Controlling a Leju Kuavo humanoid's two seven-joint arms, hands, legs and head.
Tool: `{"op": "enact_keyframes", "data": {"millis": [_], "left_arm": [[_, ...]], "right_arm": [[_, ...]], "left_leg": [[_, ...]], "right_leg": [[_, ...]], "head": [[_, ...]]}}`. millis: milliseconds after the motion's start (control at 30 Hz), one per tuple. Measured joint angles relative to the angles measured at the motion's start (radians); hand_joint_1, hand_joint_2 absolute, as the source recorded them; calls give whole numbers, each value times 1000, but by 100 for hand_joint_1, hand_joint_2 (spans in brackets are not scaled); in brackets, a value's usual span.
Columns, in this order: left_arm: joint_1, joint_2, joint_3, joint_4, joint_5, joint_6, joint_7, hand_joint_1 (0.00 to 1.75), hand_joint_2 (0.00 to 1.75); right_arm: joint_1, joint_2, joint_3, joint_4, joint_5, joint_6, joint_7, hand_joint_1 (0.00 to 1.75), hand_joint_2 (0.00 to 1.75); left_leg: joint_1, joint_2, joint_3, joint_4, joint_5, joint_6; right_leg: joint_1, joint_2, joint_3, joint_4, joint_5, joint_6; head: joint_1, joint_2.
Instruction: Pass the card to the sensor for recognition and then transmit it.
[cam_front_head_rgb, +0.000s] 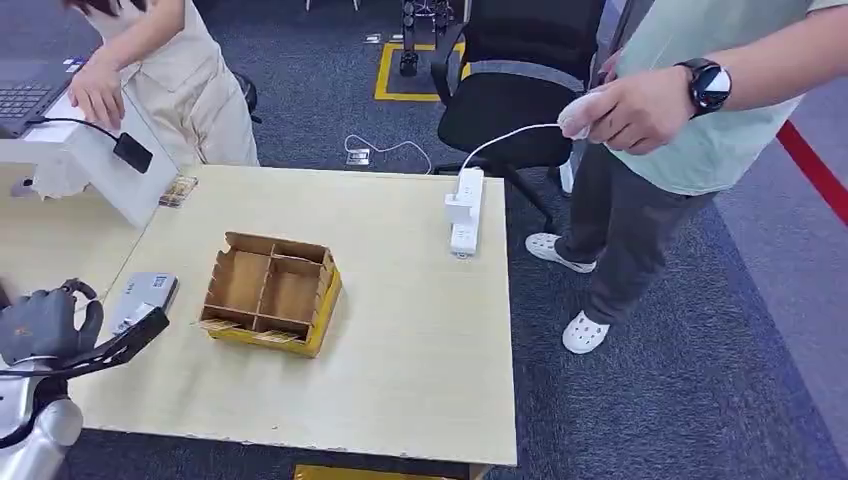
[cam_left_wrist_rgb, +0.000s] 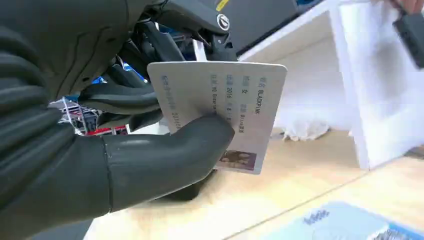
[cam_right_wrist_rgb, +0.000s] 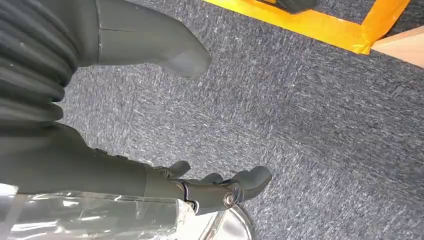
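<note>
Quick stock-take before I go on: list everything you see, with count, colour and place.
card: one, white, pinched in the left robot hand.
card reader: one, grey, table's left edge.
divided box: one, brown cardboard with yellow sides, mid-table.
power strip: one, white, table's far right.
table: one, light wood.
office chair: one, black, beyond the table.
people: two, one far left, one right holding a white cable.
right robot hand: dark, fingers apart over grey carpet.
</note>
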Motion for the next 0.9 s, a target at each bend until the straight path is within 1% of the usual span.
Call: {"op": "enact_keyframes", "data": {"millis": [100, 200, 300, 400, 533, 700, 833, 900], "left_arm": [[1, -13, 0, 38, -2, 0, -2, 175, 175], [2, -36, 0, 82, -1, 2, -20, 175, 175], [2, -54, 0, 111, -3, 5, -21, 175, 175], [-4, -76, 0, 150, -14, 24, -23, 175, 175], [-15, -117, 0, 201, -23, 98, -36, 175, 175], [-57, -148, 0, 265, -40, 192, -35, 175, 175], [-90, -170, 0, 305, -43, 232, -41, 175, 175], [-104, -176, 0, 319, -40, 242, -45, 175, 175]], "right_arm": [[0, 0, 0, 0, 3, 0, 3, 0, 175], [-2, 0, 0, 0, 5, 0, 4, 0, 175], [-4, 0, 0, 0, 8, 1, 4, 0, 175], [-5, 0, 0, -1, 12, 1, 5, 0, 175], [-6, 0, 0, -2, 17, 0, 9, 0, 175], [-7, 0, 0, -2, 22, -2, 10, 0, 175], [-7, 0, 0, -2, 24, -2, 10, 0, 175], [-7, 0, 0, -2, 27, -3, 10, 0, 175]], "left_leg": [[0, 0, 0, 0, 0, 0], [0, 0, 0, 0, 0, 0], [0, 0, 0, 0, 0, 0], [0, 0, 0, 0, 0, 0], [0, 0, 0, 0, 0, 0], [0, 0, 0, 0, 0, 0], [0, 0, 0, 0, 0, 0], [0, 0, 0, 0, 0, 0]], "right_leg": [[0, 0, 0, 0, 0, 0], [0, 0, 0, 0, 0, 0], [0, 0, 0, 0, 0, 0], [0, 0, 0, 0, 0, 0], [0, 0, 0, 0, 0, 0], [0, 0, 0, 0, 0, 0], [0, 0, 0, 0, 0, 0], [0, 0, 0, 0, 0, 0]], "head": [[0, 0], [0, 0], [0, 0], [0, 0], [0, 0], [0, 0], [0, 0], [0, 0]]}}
